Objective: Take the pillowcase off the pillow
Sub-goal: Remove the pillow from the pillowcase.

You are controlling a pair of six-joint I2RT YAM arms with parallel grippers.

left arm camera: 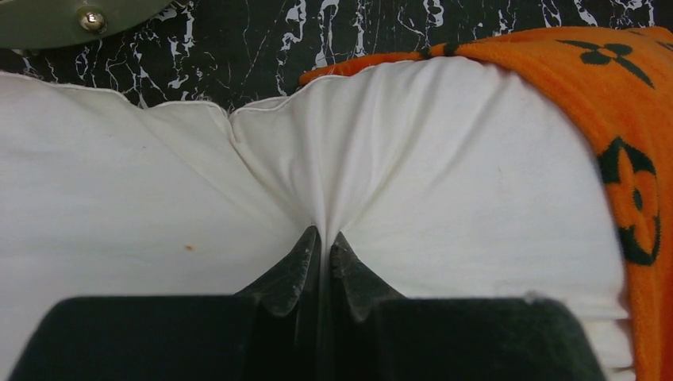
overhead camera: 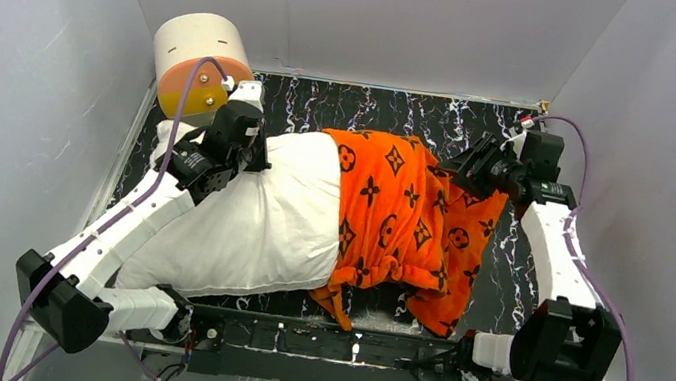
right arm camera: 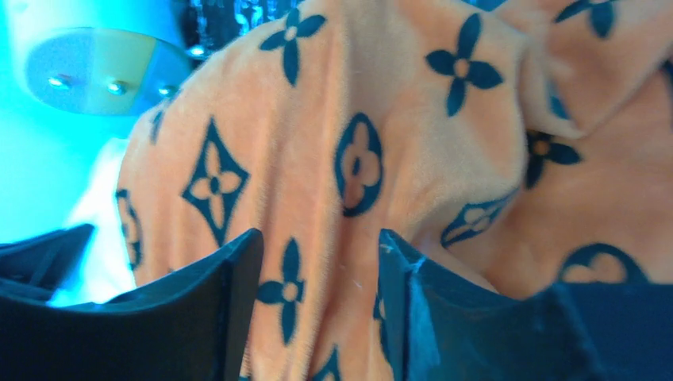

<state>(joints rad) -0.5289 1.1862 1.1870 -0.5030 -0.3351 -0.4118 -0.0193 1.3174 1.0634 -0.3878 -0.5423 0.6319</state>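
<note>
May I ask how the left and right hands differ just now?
The left hand is shut, pinching the pillow; the right hand has its fingers apart at the pillowcase. The left is at the pillow's bare end, the right at its covered end. Both have black fingers.

We take this for a robotics lab cell: plain pale walls (overhead camera: 21, 52) box in a black marbled tabletop (overhead camera: 326, 108) (white-veined), and a cabled left arm (overhead camera: 127, 220) and right arm (overhead camera: 553, 248) are bolted along its near rail (overhead camera: 321, 342).
</note>
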